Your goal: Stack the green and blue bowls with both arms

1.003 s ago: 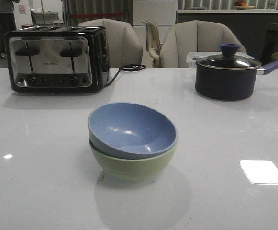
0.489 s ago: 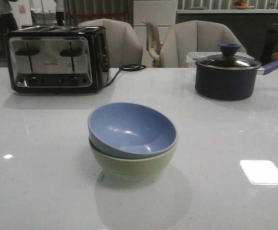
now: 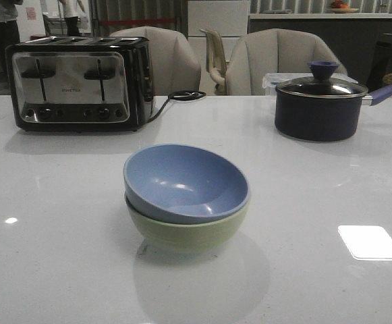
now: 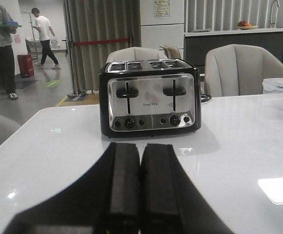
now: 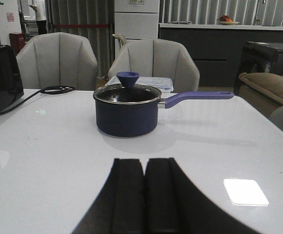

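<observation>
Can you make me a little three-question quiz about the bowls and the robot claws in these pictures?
1. True or false: the blue bowl sits inside the green bowl.
2. Which thing stands in front of the left claw? A) the toaster B) the saucepan C) a cup
3. Fill in: both the left claw and the right claw are ____ and hold nothing.

Key
1. True. The blue bowl is nested in the green one, tilted a bit, in the middle of the table.
2. A. The left wrist view looks at the toaster; the right wrist view looks at the lidded saucepan.
3. Shut. Each claw's fingers are pressed together with nothing between them.
</observation>
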